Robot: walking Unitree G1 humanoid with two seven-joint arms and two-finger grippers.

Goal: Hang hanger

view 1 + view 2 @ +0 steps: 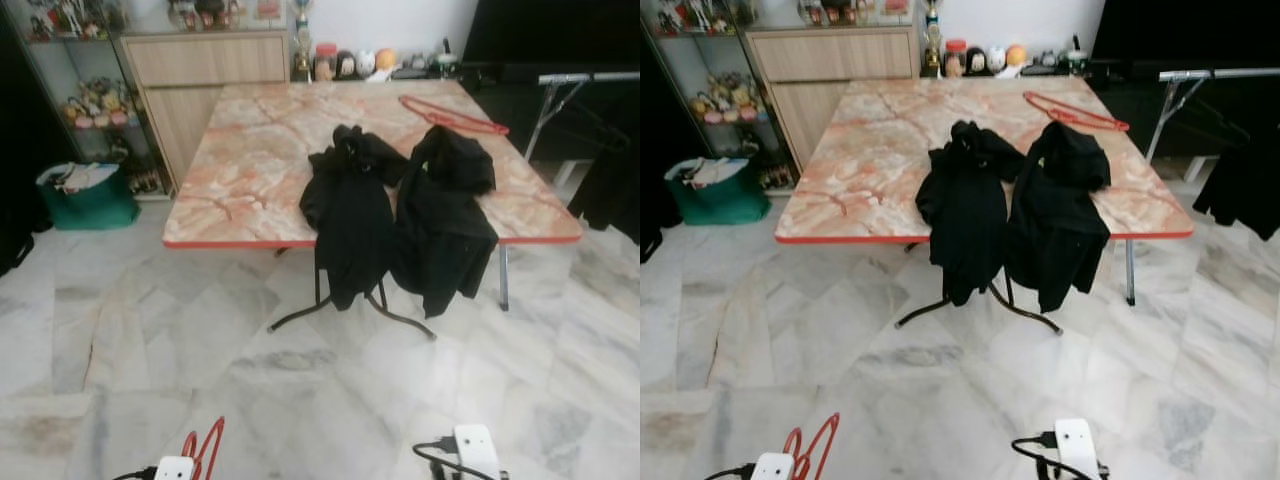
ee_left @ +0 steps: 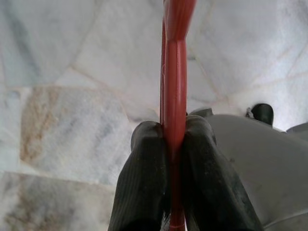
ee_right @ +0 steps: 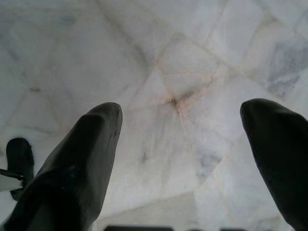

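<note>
Fingers [image 2: 144, 168] of the left gripper [image 2: 174, 139] are pinching a red hanger [image 2: 175, 72] tight, over the marble floor [image 1: 130, 340]. The right gripper [image 3: 180, 144] is hanging wide open, holding nothing. Two black garments [image 1: 400, 215] are draping off the table [image 1: 250, 170]; another hanger [image 1: 450, 115] is lying there.

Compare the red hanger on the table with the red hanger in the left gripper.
The hanger on the table lies flat at the far side of the marble-patterned top, untouched; the held hanger is clamped between the left gripper fingers, over the floor. The table one shows its whole outline; the held one shows part of its frame. Both are red and carry no clothes.
</note>
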